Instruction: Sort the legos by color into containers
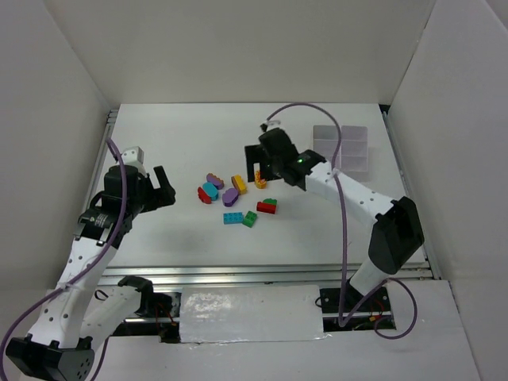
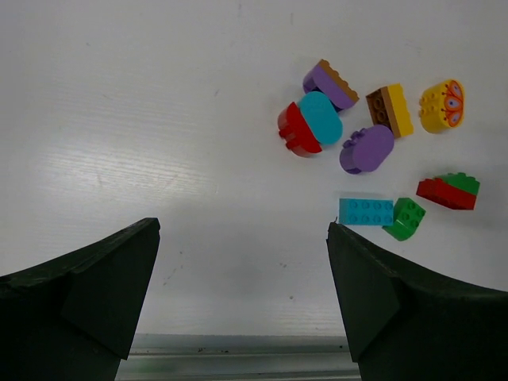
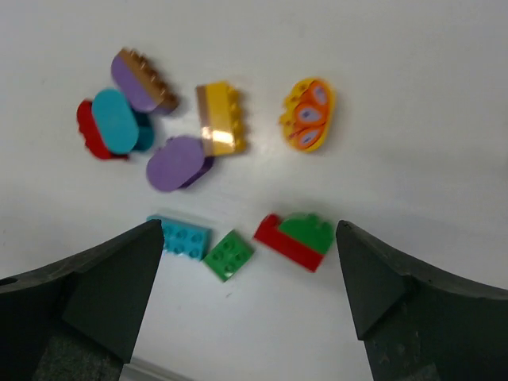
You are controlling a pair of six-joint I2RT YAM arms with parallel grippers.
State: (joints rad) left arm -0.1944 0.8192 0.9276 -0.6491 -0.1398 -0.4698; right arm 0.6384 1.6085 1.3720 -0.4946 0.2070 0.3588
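Legos [image 1: 234,198] lie in a loose cluster on the white counter [image 1: 175,135], between the two arms and out in the open, none of them in a gripper.

At the left of the cluster, a cyan oval [image 3: 115,121] sits right beside a red piece [image 3: 87,133]. Just beside them a purple oval with tan studs [image 3: 139,79] lies tilted on its side. A second purple oval [image 3: 176,163] lies flat next to a yellow brick [image 3: 220,117] that is tipped onto its edge. An orange-yellow oval with a printed pattern [image 3: 309,113] stands a little apart on the right.

Nearer the arms there is a row of three. A cyan rectangular brick [image 3: 181,236] lies close beside a small green brick [image 3: 228,255], corner to corner. A red brick with a rounded green piece against it [image 3: 295,238] lies just to their right.

The organiser tray [image 1: 340,143], translucent and split into square cells, rests well apart from the cluster at the far right of the counter.

The right gripper [image 3: 248,230] hangs above the right side of the cluster, by the printed oval, with its fingers spread wide and nothing between them. The left gripper [image 2: 242,226] hovers to the left of the cluster, its fingers also wide apart and holding nothing.
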